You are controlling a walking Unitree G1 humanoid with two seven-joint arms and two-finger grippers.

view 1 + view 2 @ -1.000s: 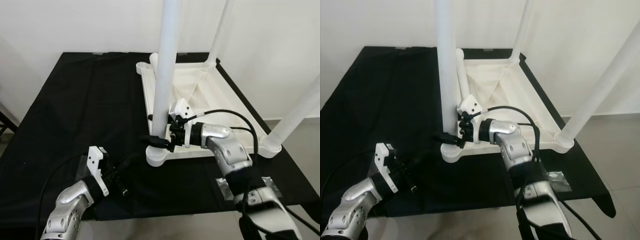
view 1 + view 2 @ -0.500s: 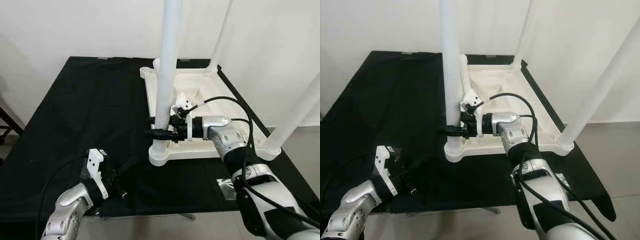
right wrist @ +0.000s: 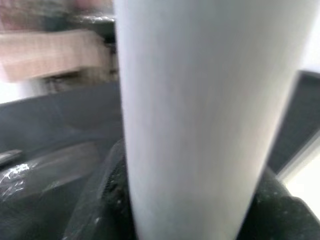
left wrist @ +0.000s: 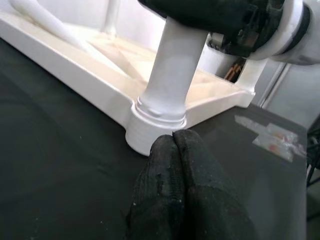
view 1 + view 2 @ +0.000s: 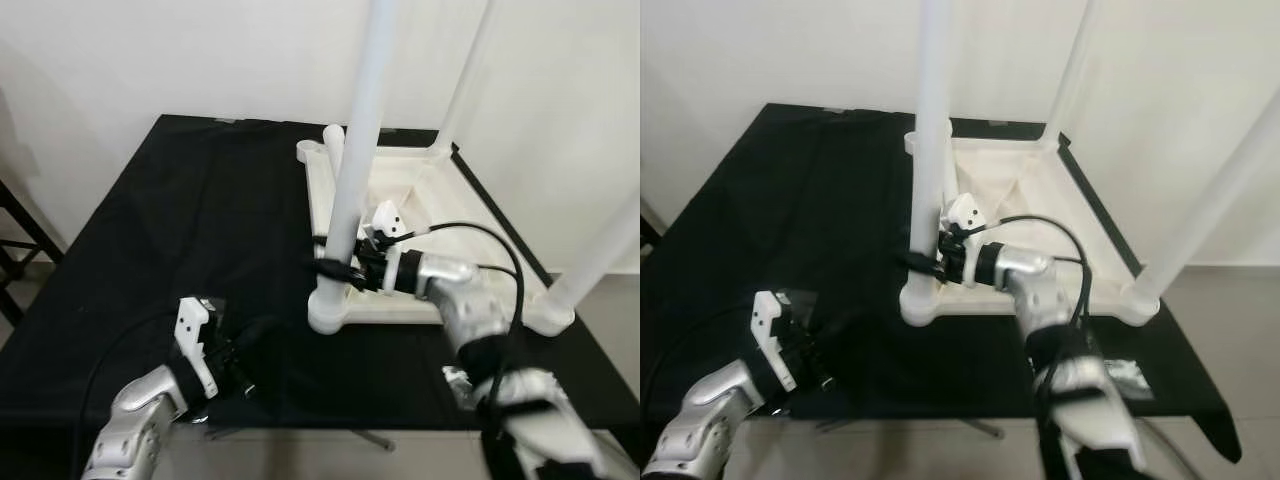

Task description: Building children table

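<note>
A white children's table (image 5: 430,312) lies upside down on a black cloth, its legs pointing up. My right gripper (image 5: 335,264) is shut on the near-left leg (image 5: 358,160), a little above its corner socket (image 5: 332,315). In the right wrist view the leg (image 3: 200,110) stands between the black fingers (image 3: 107,195). My left gripper (image 5: 262,335) is shut on nothing and rests low over the cloth, in front of and to the left of that socket (image 4: 157,125). Its fingertips (image 4: 165,150) are pressed together.
Two more legs rise at the far right (image 5: 468,70) and near right (image 5: 605,245) corners. A white tube (image 5: 335,150) lies at the far-left corner. A scrap of clear tape (image 5: 1130,375) lies on the cloth near the front edge. A white wall stands behind.
The camera has shifted, so the whole scene sits differently. My right gripper stays shut on the leg, at about the same height above the socket as a second ago. The left gripper has hardly moved.
</note>
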